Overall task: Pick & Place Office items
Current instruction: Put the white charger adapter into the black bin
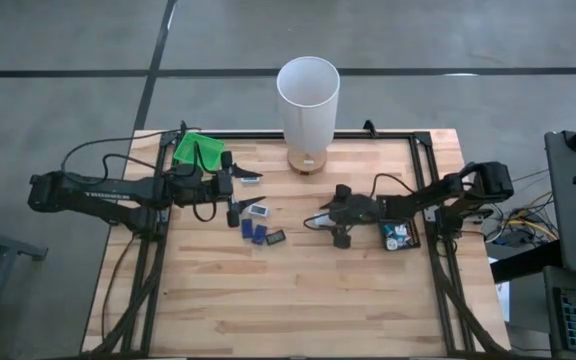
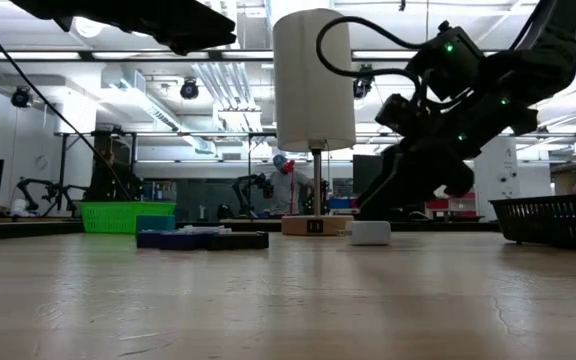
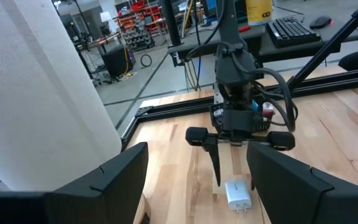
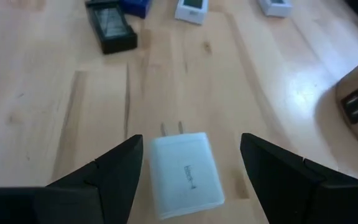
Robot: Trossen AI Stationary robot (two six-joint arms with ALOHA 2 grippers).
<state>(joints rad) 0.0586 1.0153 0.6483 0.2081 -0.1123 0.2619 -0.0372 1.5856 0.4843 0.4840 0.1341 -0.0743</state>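
Observation:
A white plug-in charger block (image 4: 186, 174) with two prongs lies flat on the table near its middle (image 1: 320, 221). My right gripper (image 4: 191, 144) is open, tilted down over it (image 3: 235, 177), one finger on each side with bare wood showing between. Several small office items, blue, black and white (image 1: 260, 232), lie left of centre. My left gripper (image 1: 234, 188) is open and hovers just left of them, holding nothing. More small pieces sit in the black tray (image 1: 414, 241) under the right arm.
A tall white cylinder (image 1: 308, 100) on a wooden base stands at the far edge, centre. A green tray (image 1: 196, 150) sits at the far left corner beside the left arm. The near half of the table (image 1: 298, 310) is bare wood.

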